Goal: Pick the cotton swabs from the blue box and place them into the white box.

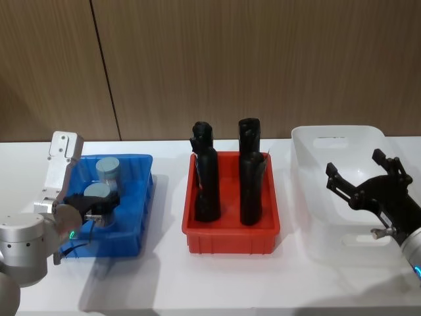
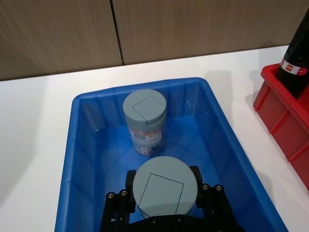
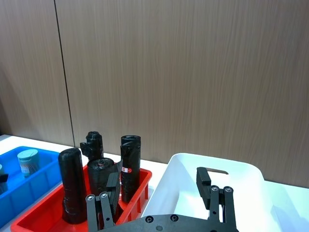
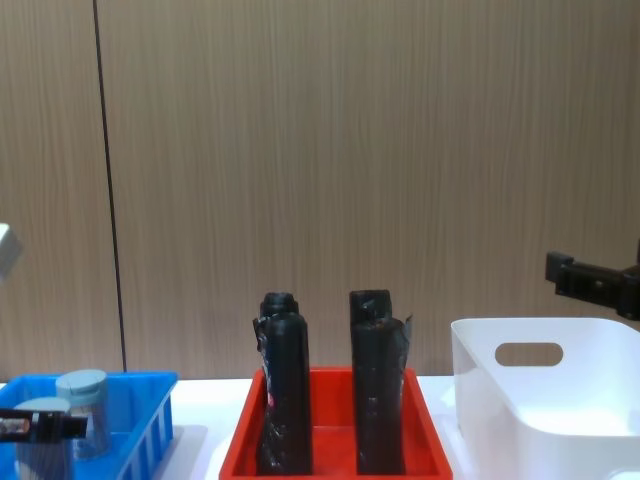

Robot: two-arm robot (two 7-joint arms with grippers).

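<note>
left gripper (image 2: pixel 163 180) is down inside the blue box (image 1: pixel 139 197) at the table's left end. its fingers (image 2: pixel 129 180) are clamped on both sides of the near cotton swab jar (image 1: pixel 97 191), just under the grey-blue lid. jar is upright, in the box half closest to the robot. cannot tell if its base touches the box floor.

far cotton swab jar (image 2: pixel 145 118) stands upright in the same box, just behind the gripped one, toward the back wall. it is free, label facing the wrist camera. the two jars sit close; no clear gap shows between them.

right gripper (image 1: pixel 352 162) hovers over the white box (image 1: pixel 309 191) at the right end of the table. its fingers are spread wide apart with nothing between them. the bare part of the white box floor that shows holds no jar.

red tray (image 1: pixel 230 238) sits between the two boxes, apart from both. it holds four rolls of black plastic bags, all upright, two in front and two behind. all three containers stand on the white table (image 1: pixel 230 283), with a brown wood panel wall (image 1: pixel 263 66) behind.
</note>
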